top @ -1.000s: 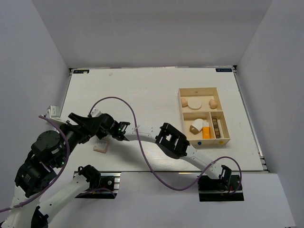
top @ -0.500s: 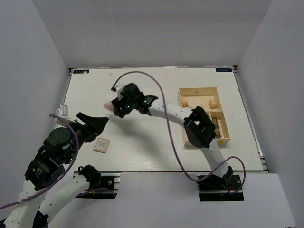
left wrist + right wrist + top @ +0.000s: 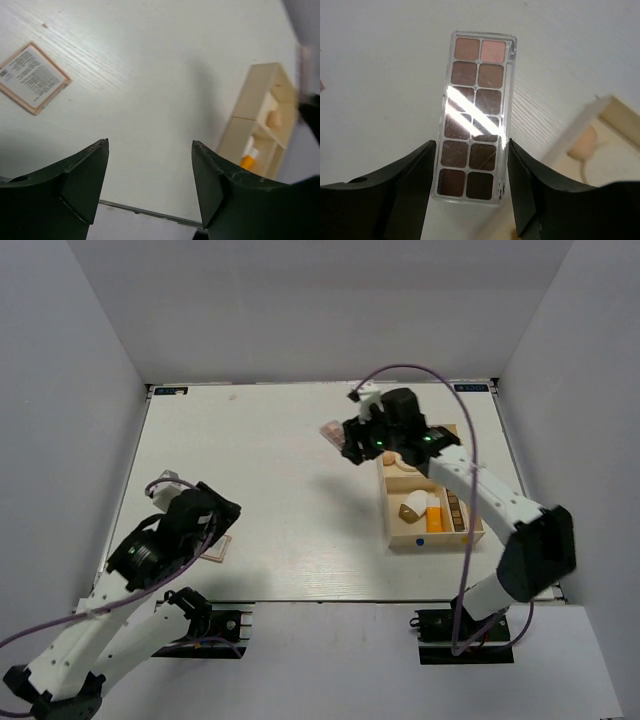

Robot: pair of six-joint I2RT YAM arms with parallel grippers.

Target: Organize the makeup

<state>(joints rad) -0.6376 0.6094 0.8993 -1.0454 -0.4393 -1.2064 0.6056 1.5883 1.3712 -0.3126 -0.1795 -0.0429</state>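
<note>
A clear brown eyeshadow palette [image 3: 477, 117] hangs above the table with my right gripper [image 3: 471, 150] shut on its dark end. From the top view the palette [image 3: 331, 432] and right gripper [image 3: 352, 438] are just left of the pale wooden box [image 3: 472, 502]. The box holds a white-and-brown teardrop sponge [image 3: 411, 505], an orange tube [image 3: 434, 517] and a peach sponge [image 3: 582, 145]. A square pinkish compact [image 3: 32, 77] lies face down at the near left. My left gripper [image 3: 150, 190] hovers open and empty close to the compact [image 3: 214, 551].
A dark strip [image 3: 453, 509] lies in the box's right slot. The right arm [image 3: 480, 485] crosses over the box's far compartment. The left arm [image 3: 160, 545] leans over the near left corner. Grey walls enclose the table on three sides.
The right arm has swung from the near left across the table to the box, carrying the palette. The left arm has come down lower near the compact.
</note>
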